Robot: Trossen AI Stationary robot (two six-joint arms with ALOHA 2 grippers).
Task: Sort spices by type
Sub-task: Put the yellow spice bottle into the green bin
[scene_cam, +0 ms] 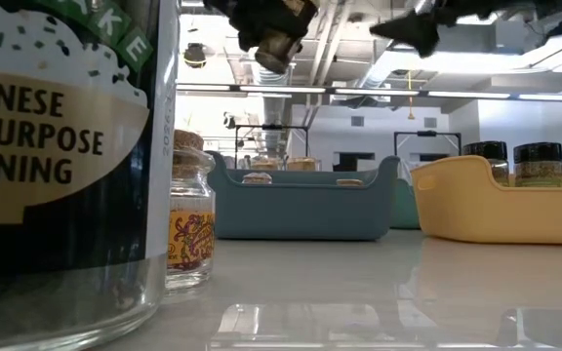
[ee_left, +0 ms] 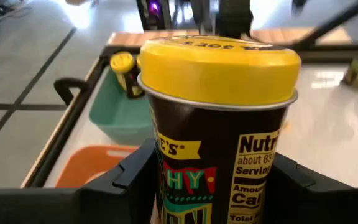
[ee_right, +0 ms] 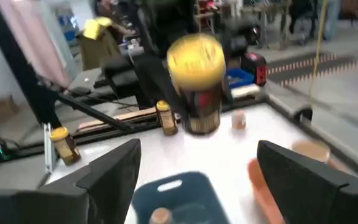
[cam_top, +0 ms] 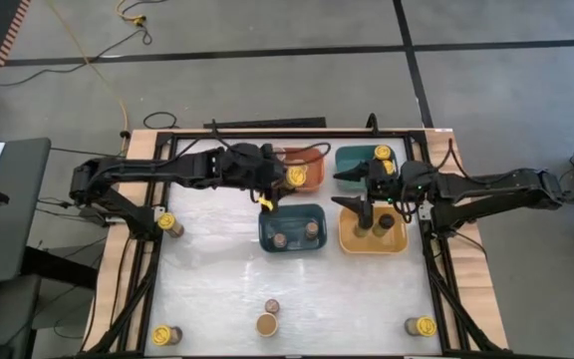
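Four rectangular plastic bins sit in a two-by-two block at the table's far middle: the orange bin (cam_top: 312, 160) behind the dark blue bin (cam_top: 319, 217), the teal bin (cam_top: 353, 158) behind the yellow bin (cam_top: 348, 235). Two small brown-topped jars (cam_top: 295, 235) stand in the blue bin, two dark-topped jars (cam_top: 383, 224) in the yellow.

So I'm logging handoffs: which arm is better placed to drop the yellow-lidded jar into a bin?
Left. Its gripper already holds the jar by the orange bin; the right gripper, open, holds nothing.
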